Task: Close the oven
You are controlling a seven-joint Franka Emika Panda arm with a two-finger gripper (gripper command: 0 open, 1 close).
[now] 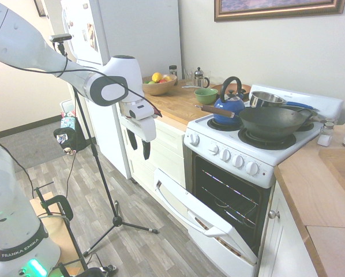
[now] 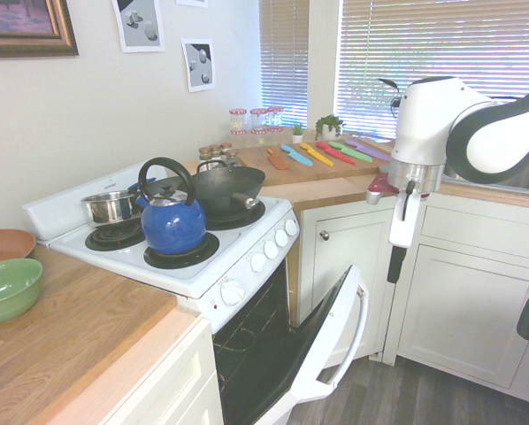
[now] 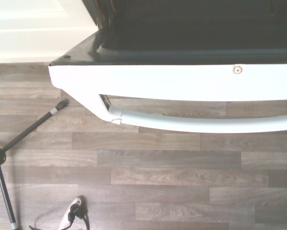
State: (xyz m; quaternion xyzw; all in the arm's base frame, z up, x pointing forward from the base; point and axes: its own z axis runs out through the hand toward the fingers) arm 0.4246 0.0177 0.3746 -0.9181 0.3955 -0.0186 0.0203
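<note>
The gripper (image 1: 139,149) hangs with its fingers pointing down. Its two fingers are apart, with nothing between them. It is above the floor (image 1: 132,202), out in front of the oven (image 1: 236,202) and higher than the open door. I think it is up there so it can come down on the outer side of the door without bumping it.

The oven door (image 1: 204,222) leans out, partway down. Its bar handle (image 1: 181,209) is on the outside, so a hand can get to it. The gripper does not touch it. The next move looks like going down past the handle, then pushing the door up and in. If it pushes too high, it could slip over the top edge.

Inside the oven is a wire rack (image 1: 227,199). It seems to be all the way in, so it should not block the door.

On top, the blue kettle (image 2: 173,223) sits on a near left burner in the first exterior view, and the big dark wok (image 1: 270,122) sits to its right. They sit on burners likely because that is where things cook. A hard shove could shake them, so a slow push is best.
</note>
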